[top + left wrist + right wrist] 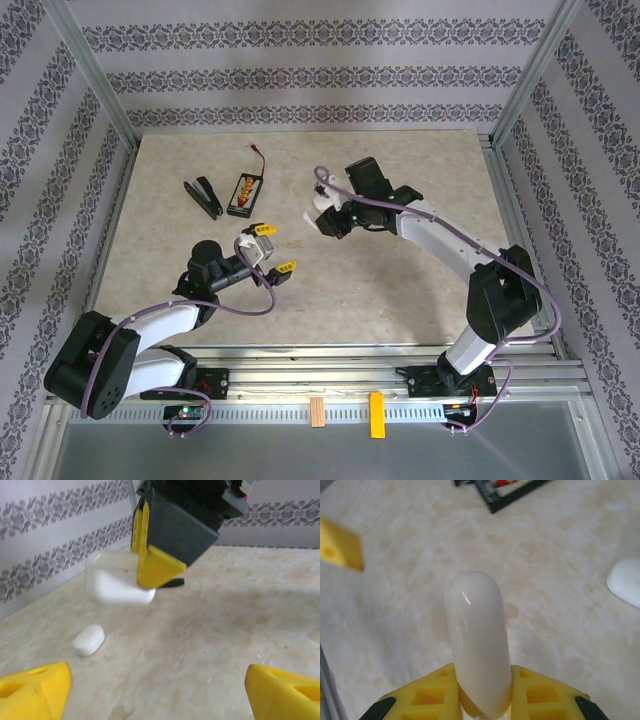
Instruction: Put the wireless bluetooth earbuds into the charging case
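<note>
My right gripper (482, 692) is shut on a white pebble-shaped charging case (477, 640), which stands up edge-on between the yellow fingers and looks closed. From above, this gripper (322, 220) hovers over the table's middle with the case (311, 219) at its tip. The left wrist view has the case (117, 582) hanging in the air ahead, under a yellow finger (155, 567). A second white pebble-shaped case (89, 640) (626, 582) lies on the table beside it. My left gripper (159, 695) (273, 250) stands wide open and empty, just left of the held case. The earbuds are out of view.
A black battery pack (245, 192) with a red lead and a black folded tool (203, 196) lie at the back left of the marble table (400, 290). The pack's corner (510, 490) is beyond the held case. Aluminium posts (95, 75) frame the patterned walls.
</note>
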